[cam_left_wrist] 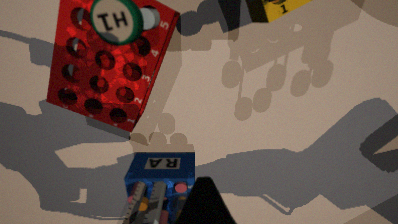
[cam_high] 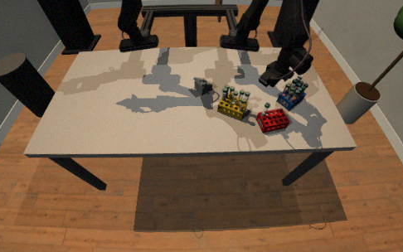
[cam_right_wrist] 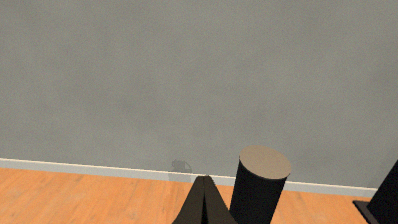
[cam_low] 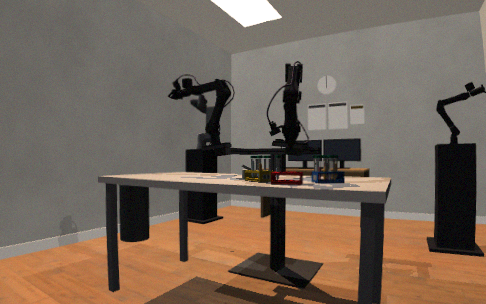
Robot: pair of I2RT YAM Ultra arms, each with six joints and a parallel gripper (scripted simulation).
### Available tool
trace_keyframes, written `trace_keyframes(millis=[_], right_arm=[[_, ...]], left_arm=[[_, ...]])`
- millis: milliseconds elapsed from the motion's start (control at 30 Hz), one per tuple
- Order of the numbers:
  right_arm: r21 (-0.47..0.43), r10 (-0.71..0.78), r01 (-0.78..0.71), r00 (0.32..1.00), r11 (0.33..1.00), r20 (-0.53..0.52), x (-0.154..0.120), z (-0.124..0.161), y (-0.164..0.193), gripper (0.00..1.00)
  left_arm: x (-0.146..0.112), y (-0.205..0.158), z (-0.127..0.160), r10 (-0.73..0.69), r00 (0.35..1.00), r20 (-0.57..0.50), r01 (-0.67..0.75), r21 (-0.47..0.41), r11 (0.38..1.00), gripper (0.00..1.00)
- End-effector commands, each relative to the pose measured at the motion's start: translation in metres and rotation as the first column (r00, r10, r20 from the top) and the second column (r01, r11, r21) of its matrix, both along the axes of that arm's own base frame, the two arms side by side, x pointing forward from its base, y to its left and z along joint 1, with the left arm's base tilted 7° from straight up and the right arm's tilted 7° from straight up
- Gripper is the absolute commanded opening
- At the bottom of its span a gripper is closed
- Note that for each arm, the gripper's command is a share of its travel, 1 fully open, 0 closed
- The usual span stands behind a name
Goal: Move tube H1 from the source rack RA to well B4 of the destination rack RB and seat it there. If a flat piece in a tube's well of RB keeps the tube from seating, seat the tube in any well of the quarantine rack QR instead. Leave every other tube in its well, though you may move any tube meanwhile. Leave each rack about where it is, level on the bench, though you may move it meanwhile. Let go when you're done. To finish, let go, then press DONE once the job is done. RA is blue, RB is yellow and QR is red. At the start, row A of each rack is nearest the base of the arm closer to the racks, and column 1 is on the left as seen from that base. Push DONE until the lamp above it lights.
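Note:
Tube H1 [cam_high: 267, 106] [cam_left_wrist: 116, 20] stands in the red rack QR [cam_high: 274, 128] [cam_left_wrist: 116, 77] [cam_low: 287, 182], toward its column 5 end; its cap hides the exact well and its lower part. The blue rack RA [cam_high: 285, 103] [cam_left_wrist: 136, 166] holds several tubes. The yellow rack RB [cam_high: 231, 111] [cam_left_wrist: 295, 7] also holds several tubes; its B4 well cannot be made out. My left gripper [cam_high: 262, 81] [cam_left_wrist: 204, 186] is shut and empty, above the table beside RA. My right gripper [cam_low: 170, 96] [cam_right_wrist: 203, 185] is shut and empty, raised away from the racks and facing the wall.
A small grey device [cam_high: 202, 84] stands on the table [cam_high: 123, 128] beside RB; its button and lamp cannot be made out. RA stands close to QR. A black cylinder [cam_high: 21, 83] [cam_right_wrist: 260, 195] stands on the floor past the table's end.

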State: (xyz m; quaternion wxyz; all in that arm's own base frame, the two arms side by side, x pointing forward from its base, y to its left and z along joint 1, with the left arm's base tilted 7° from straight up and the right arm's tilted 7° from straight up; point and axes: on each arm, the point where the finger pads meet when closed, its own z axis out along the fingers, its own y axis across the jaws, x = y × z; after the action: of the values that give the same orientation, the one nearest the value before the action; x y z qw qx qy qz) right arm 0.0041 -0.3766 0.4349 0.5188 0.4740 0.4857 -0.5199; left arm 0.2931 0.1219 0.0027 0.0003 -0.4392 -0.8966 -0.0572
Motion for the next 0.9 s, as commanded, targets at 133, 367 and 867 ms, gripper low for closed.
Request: trace_keyframes(millis=[133,367,867], right_arm=[[-0.028,-0.021,0.022,1.0,0.999,0.014,-0.007,0.02,0.013,0.0],[-0.028,-0.021,0.022,1.0,0.999,0.014,-0.007,0.02,0.013,0.0],[-0.028,-0.021,0.022,1.0,0.999,0.014,-0.007,0.02,0.013,0.0]], left_arm=[[0.02,0.004,0.015,-0.018,0.997,0.07,0.017,0.02,1.0,0.0],[0.02,0.004,0.015,-0.018,0.997,0.07,0.017,0.02,1.0,0.0],[0.009,-0.021,0.006,-0.01,0.999,0.039,0.01,0.019,1.0,0.0]])
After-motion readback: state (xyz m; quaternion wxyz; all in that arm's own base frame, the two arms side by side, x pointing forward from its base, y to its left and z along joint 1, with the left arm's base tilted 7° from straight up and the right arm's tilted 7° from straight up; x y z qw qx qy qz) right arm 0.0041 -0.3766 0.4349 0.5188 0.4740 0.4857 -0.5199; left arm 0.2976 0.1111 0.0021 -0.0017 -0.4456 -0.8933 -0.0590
